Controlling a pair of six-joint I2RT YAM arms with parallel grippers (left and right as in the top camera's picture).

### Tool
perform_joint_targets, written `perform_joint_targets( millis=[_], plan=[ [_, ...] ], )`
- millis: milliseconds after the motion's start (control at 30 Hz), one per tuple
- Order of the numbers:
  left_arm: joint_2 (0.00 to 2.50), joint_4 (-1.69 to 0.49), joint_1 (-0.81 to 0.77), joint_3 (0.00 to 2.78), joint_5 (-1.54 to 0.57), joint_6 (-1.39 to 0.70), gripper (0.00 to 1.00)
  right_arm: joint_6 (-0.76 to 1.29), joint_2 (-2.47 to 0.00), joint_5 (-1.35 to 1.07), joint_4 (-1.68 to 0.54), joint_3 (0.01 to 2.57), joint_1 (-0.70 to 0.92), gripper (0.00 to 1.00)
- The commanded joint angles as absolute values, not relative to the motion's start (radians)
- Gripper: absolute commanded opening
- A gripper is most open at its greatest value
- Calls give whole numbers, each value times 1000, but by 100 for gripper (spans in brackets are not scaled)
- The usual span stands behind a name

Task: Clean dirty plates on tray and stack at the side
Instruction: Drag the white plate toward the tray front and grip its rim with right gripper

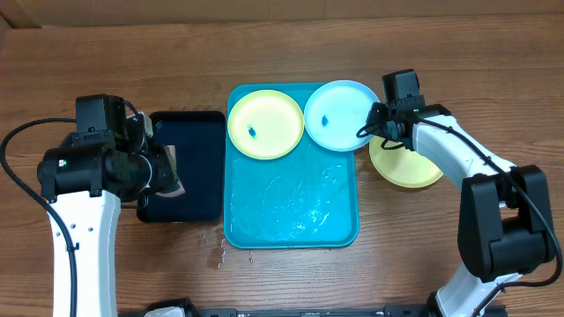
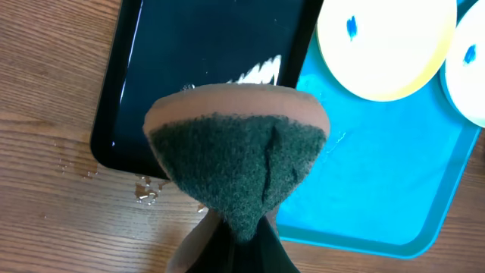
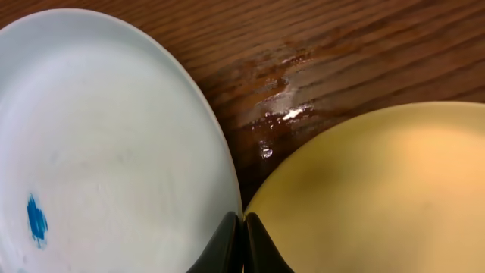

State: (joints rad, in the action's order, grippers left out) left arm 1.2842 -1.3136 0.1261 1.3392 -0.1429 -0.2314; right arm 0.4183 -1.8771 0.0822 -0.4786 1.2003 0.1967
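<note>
Jaws of right gripper tight on light blue plate rim, arm outstretched; left gripper clamping sponge.

You have bright, even light from above, and shadows are soft. Glare glints on the wet tray and the black tray. Your left wrist view renders the close sponge slightly soft.

Obs: left arm angled inward, left gripper pinched tight on a sponge; right arm stretched inward and back, right gripper closed, fingers pressed on the light blue plate's rim.
</note>
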Motion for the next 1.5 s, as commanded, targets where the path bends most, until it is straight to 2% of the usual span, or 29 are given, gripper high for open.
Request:
perform_joint_targets(
  millis=[0,233,600,800,1100,1233,1267,1333,1467],
  plan=[
    [1288,-1311,122,1344,-155,-209,4,418,-1853,84,-538,1240,177,4],
    [1288,-1304,122,1344,-155,-209,4,418,-1748,38,-809,1335,171,4],
    [1288,-1315,122,1344,-154,-208,4,418,-1704,-266,-1111,1293,226,4],
    [1288,-1319,122,1344,-154,-208,4,479,-1704,-294,-1073,1181,315,4],
    [1288,-1312,122,1344,-155,-194,4,708,-1704,-294,-843,1030,474,4],
    [1288,-1308,121,1344,-158,-194,4,712,-1704,-291,-796,1021,533,4],
    [1288,-1309,121,1344,-158,-194,4,712,-1704,-290,-790,1021,543,8],
    [1288,-1308,121,1344,-158,-194,4,711,-1704,-286,-775,1021,560,36],
    [1288,-1308,117,1344,-158,-194,4,711,-1704,-177,-735,1021,565,39]
  ],
)
